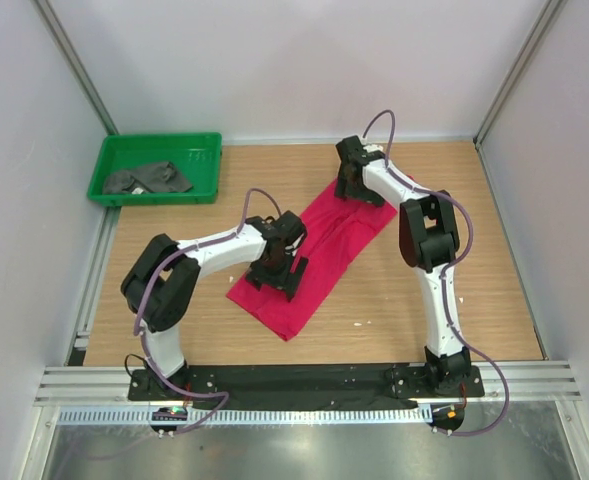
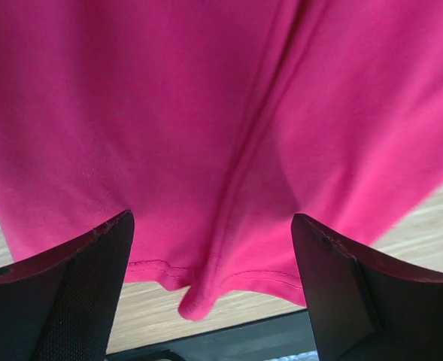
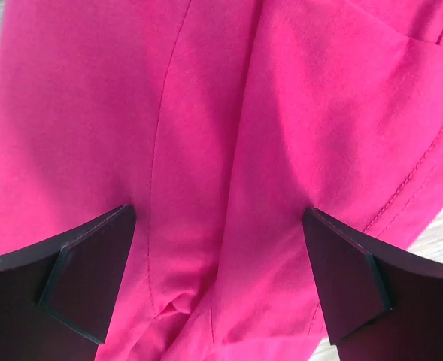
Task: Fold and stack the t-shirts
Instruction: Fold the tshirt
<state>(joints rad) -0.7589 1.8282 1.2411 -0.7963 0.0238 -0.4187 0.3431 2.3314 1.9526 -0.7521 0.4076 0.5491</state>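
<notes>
Left gripper [image 1: 275, 268] and right gripper [image 1: 353, 186] both spread wide over the red t-shirt [image 1: 326, 243].

The left gripper's fingers [image 2: 78, 301] stand far apart with nothing between them, above the shirt's near-left end, where a stitched hem [image 2: 153, 265] and a lengthwise crease show. The right gripper is just as wide and empty above the shirt's far-right end, over folds and a seam. The shirt lies as a long diagonal band on the wooden table [image 1: 494, 250]. The dark grey t-shirt [image 1: 149, 179] sits crumpled in a green tray [image 1: 154, 141], well apart from the red shirt, to its far left.
</notes>
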